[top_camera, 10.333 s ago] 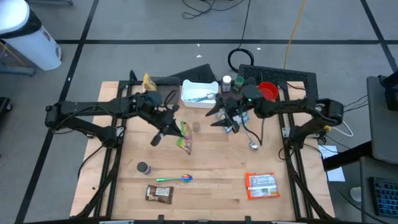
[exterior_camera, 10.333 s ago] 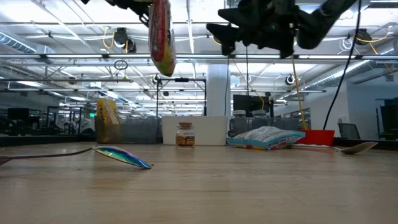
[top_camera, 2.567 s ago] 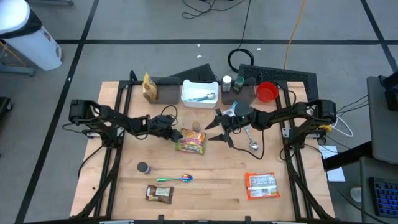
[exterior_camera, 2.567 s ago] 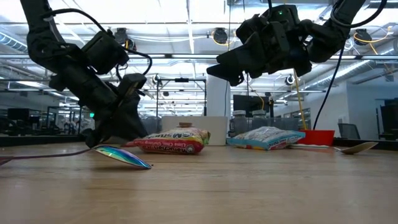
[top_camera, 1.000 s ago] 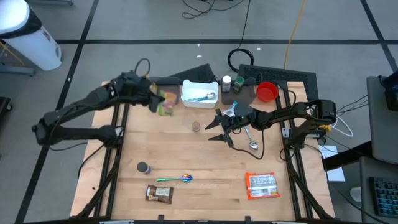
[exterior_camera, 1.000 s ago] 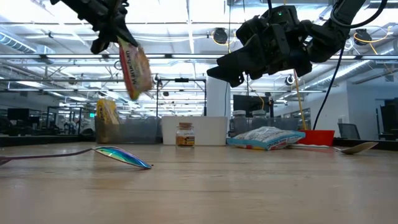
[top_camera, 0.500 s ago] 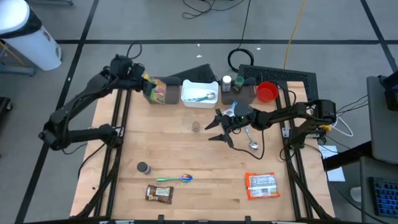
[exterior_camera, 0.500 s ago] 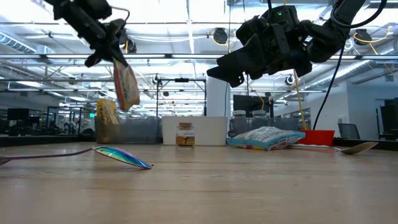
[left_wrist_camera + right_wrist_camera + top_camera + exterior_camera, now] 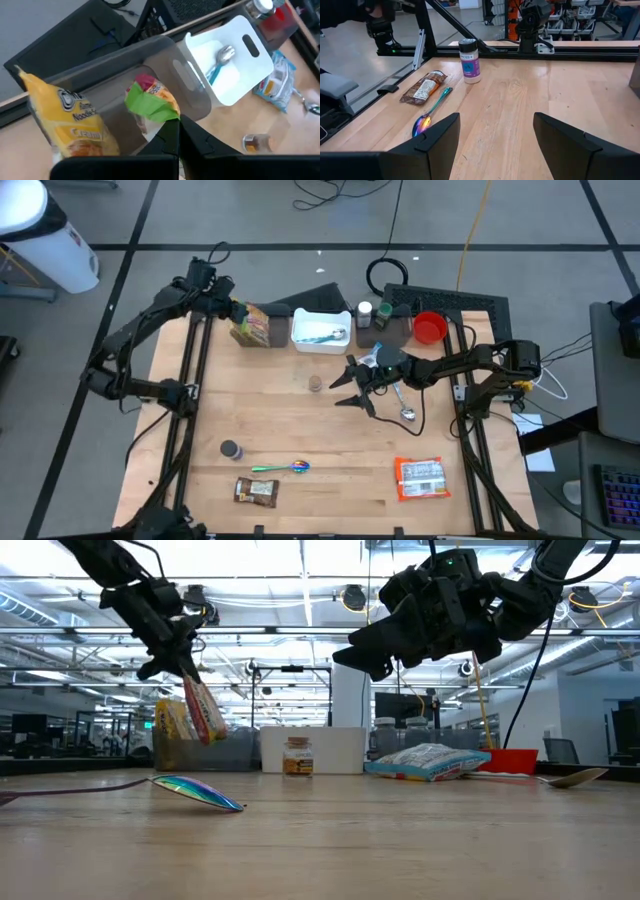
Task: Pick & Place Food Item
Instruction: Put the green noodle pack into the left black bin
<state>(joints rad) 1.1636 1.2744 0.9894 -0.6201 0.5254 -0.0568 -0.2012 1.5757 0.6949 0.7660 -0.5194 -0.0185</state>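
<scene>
At upper left, the snack packet (image 9: 258,327) was held in the left gripper's (image 9: 236,313) closed jaws over the grey bin (image 9: 165,85); the right gripper (image 9: 350,388) was held open mid-counter.

Left tool (image 9: 236,315) clamped, raised; right tool (image 9: 345,389) spread, hovering

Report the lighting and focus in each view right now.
High view: even light, soft shadows, all sharp. Low view: bright ceiling lights behind, arms dark against them, tabletop glossy. Left wrist view: snack packet and grey bin slightly soft. Right wrist view: own fingers sharp, spoon glints.
</scene>
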